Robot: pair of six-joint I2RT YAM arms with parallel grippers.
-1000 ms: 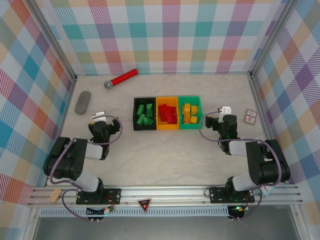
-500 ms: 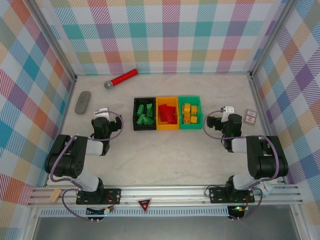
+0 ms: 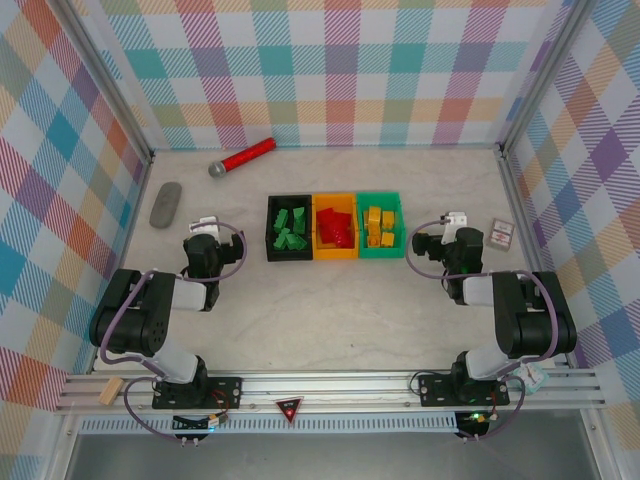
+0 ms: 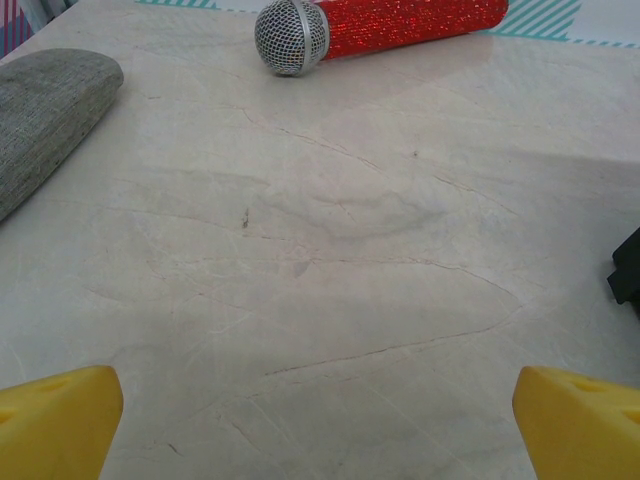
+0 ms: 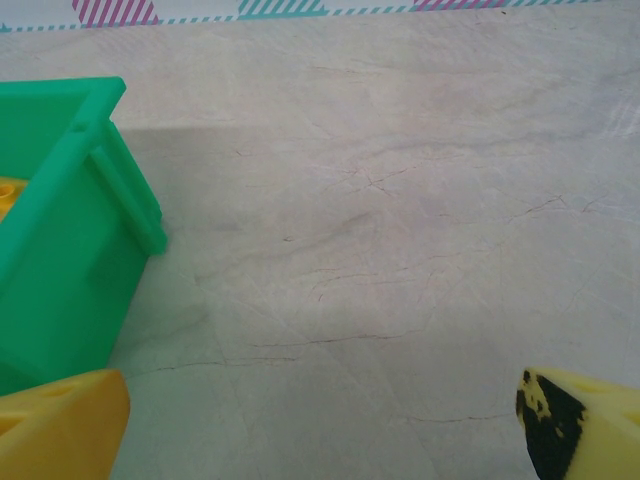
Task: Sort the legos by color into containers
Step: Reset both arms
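Three small open-top plastic bins stand touching in a row between left tool (image 3: 203,225) and right tool (image 3: 455,222): black bin (image 3: 271,228), nearest the left tool, holds green studded bricks (image 3: 290,228); middle orange bin (image 3: 335,197) holds red bricks (image 3: 333,229); green bin (image 3: 380,196), nearest the right tool, holds yellow-orange bricks (image 3: 378,227)

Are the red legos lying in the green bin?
No, the red legos sit in the orange bin, the middle one.

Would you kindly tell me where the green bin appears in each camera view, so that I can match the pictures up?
Top external: the green bin is mid-table, rightmost in the row, beside the orange bin.
Right wrist: its corner and outer wall sit at the left edge.
Left wrist: this camera faces the microphone and grey fabric case instead.
Shared landmark: the plaid wall beyond the far table edge, a thin strip at the top of both wrist views.
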